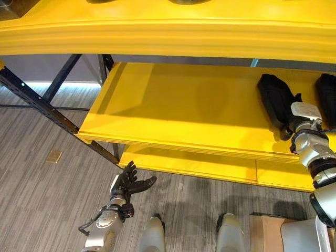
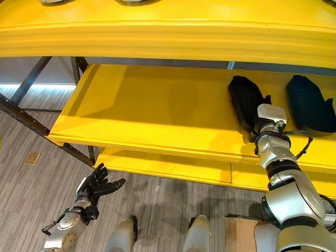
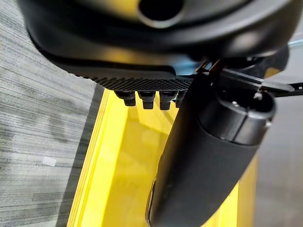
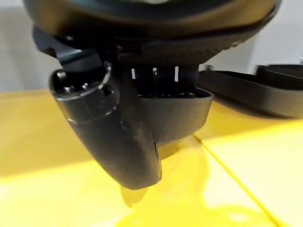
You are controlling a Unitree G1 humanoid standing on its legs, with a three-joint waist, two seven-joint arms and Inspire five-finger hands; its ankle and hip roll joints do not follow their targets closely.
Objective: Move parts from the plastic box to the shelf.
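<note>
Parts first: the right hand (image 2: 258, 126) has its fingers wrapped around a black part (image 2: 244, 100) held over the yellow shelf (image 2: 147, 110), just beside another black part (image 2: 307, 102). Probably best to let go gently. Loads of bare shelf toward the left edge. Left hand (image 1: 128, 181) hangs low, fingers spread, empty.

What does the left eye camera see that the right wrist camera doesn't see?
Left eye view: the left robot hand, fingers spread open over the grey floor, and the shelf's dark metal frame. Right wrist view: a close look at the right robot hand, its thumb and fingers pinching a black part. Both: the yellow shelf, that held part, and a second black part lying beside it.
</note>
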